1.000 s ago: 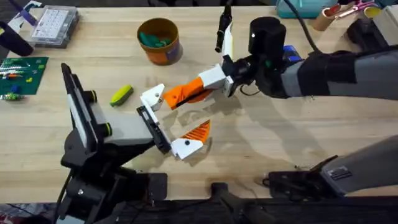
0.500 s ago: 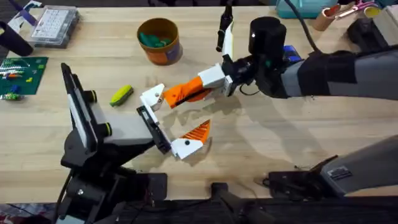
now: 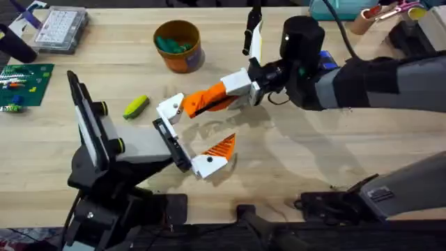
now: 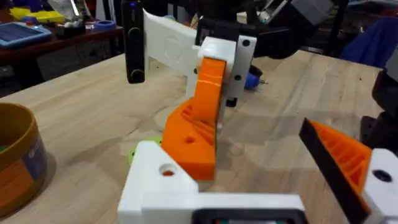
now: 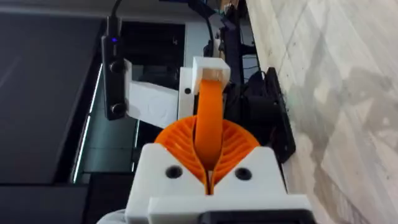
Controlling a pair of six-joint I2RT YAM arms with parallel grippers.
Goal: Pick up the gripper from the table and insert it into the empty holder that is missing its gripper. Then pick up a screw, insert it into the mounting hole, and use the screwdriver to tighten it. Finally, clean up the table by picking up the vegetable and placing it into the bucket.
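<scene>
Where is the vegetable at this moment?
In the overhead view the vegetable lies on the table's left half, below the bucket, beside the holder.

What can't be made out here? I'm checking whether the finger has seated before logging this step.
- Seating: in the overhead view the gripper meets the holder, but its base covers the slot.
- The bucket: cut off by the left wrist view's edge.
- Screws: too small to pick out anywhere.
</scene>
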